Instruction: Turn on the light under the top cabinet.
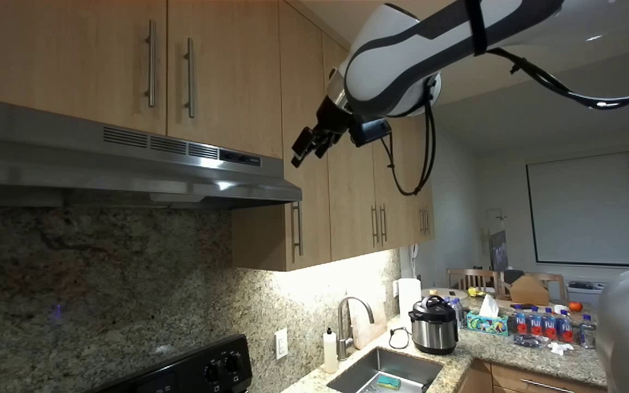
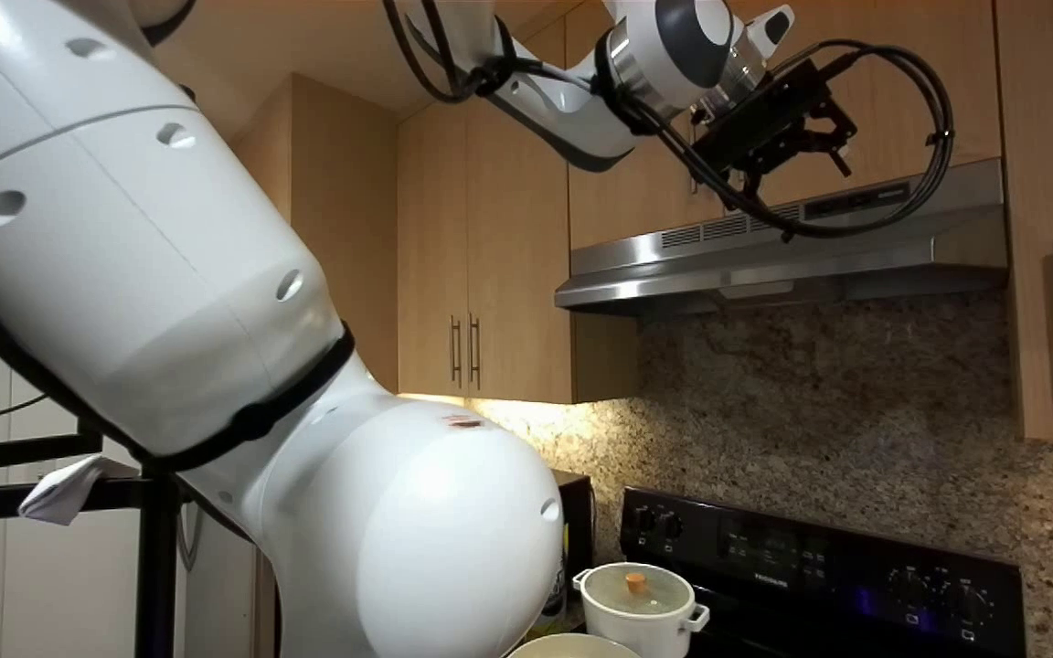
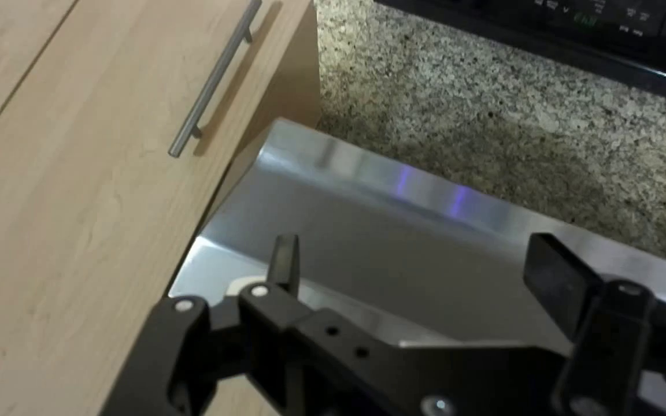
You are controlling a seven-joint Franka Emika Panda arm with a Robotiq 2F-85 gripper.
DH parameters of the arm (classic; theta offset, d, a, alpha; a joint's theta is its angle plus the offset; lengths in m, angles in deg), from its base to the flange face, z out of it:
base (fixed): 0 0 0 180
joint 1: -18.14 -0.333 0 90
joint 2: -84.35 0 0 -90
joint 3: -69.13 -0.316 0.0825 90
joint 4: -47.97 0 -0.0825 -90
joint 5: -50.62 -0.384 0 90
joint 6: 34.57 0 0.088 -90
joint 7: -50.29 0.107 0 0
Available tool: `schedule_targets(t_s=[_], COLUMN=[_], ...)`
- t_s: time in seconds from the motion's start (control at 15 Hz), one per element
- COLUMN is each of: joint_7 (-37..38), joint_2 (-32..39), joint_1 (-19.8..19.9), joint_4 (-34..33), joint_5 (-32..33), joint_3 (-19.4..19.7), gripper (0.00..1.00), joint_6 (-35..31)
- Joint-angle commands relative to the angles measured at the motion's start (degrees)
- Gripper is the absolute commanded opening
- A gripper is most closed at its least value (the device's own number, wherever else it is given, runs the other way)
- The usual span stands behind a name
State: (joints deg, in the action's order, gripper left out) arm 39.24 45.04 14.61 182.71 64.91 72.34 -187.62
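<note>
The steel range hood [image 1: 129, 169] hangs under the top cabinet [image 1: 227, 65]; the hood also shows in an exterior view [image 2: 764, 265]. A black control strip with small knobs [image 1: 239, 158] is on its front face; part of it also shows in an exterior view [image 2: 857, 199] behind the arm's cables. A pale panel [image 1: 177, 197] under the hood looks dull. My gripper [image 1: 312, 150] is open and empty, in the air near the hood's control end. In the wrist view, my open jaws [image 3: 420, 260] are over the hood's top face [image 3: 391, 225]; the control strip is not visible there.
Tall cabinet doors with a bar handle [image 3: 217, 78] stand beside the hood. A lit strip glows under the side cabinet [image 1: 325, 267] over the sink [image 1: 385, 371]. The black stove panel [image 2: 819, 557] and a white pot [image 2: 641, 608] are below. Cables [image 2: 929, 119] loop around the wrist.
</note>
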Motion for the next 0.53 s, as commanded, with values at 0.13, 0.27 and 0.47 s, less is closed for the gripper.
schedule_targets(t_s=[0.13, 0.27, 0.47], joint_7=[-0.9, -0.84, -0.83], joint_2=[3.58, 4.77, 4.5], joint_1=[-0.9, -0.94, -0.79], joint_4=[-3.66, -4.52, -4.51], joint_5=[-1.38, -1.41, -1.4], joint_3=[-0.96, -1.23, -1.16], gripper=[1.0, 1.0, 1.0], joint_6=[-1.38, -1.4, -1.37])
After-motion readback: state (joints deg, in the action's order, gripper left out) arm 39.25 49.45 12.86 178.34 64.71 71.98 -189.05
